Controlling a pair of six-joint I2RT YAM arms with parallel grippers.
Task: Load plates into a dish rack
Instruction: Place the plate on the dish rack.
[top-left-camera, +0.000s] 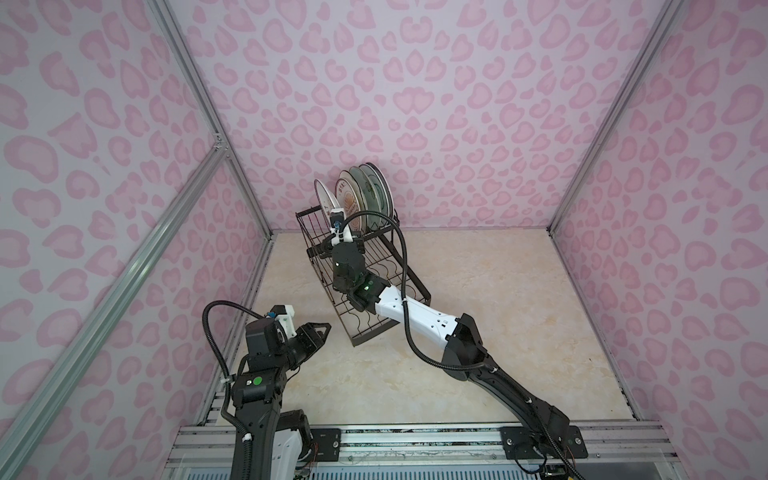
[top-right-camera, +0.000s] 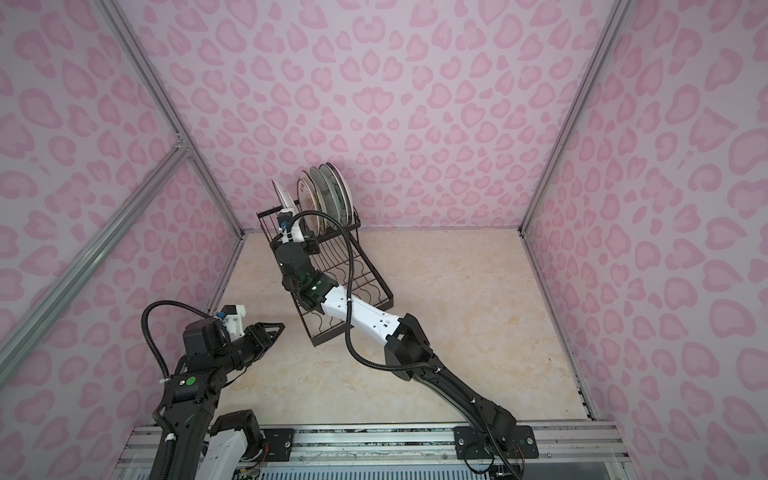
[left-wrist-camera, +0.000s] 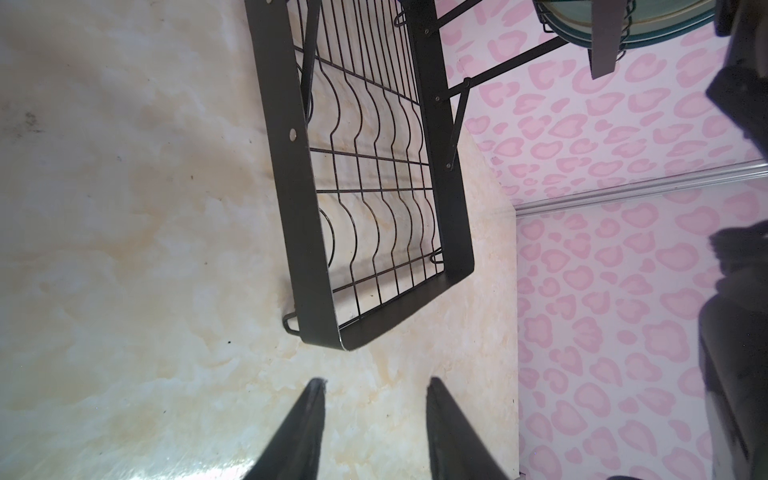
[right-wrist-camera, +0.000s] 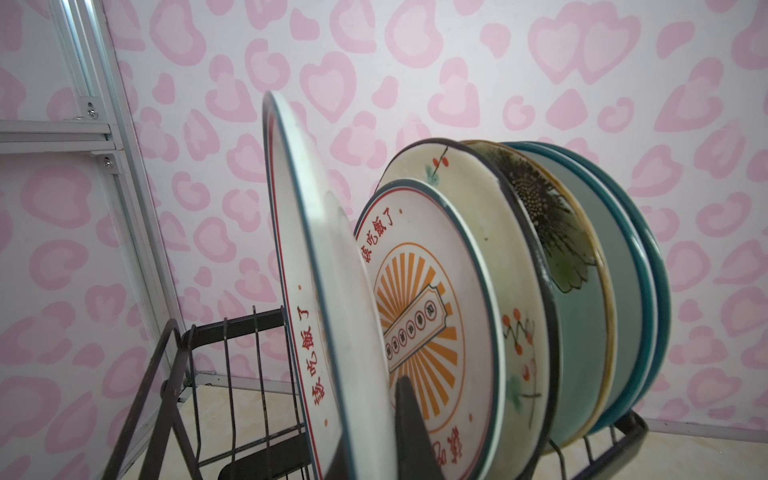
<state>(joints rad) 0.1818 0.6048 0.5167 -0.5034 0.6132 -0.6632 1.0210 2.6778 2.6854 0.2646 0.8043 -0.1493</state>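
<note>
left arm (top-left-camera: 257, 386) bent, short of the black wire dish rack (top-left-camera: 370, 336) | left gripper (left-wrist-camera: 375, 382) jaws parted, empty, pointing at rack | right arm (top-left-camera: 415, 316) stretched over rack | right gripper (right-wrist-camera: 374, 388) pinching white round red-lettered ceramic plate (right-wrist-camera: 299, 232) at rack's raised end

In the right wrist view the front plate (right-wrist-camera: 316, 291) blurs toward its near rim and runs off the bottom edge. It hides part of one finger of the right pincer (right-wrist-camera: 370, 395). The other finger (right-wrist-camera: 409, 428) covers part of the sunburst plate (right-wrist-camera: 436, 311). The back plates (right-wrist-camera: 636, 291) show their rims and parts of their faces. In the left wrist view the rack (left-wrist-camera: 291, 166) is cut by the top edge and the left pincer (left-wrist-camera: 376, 415) by the bottom edge.
</note>
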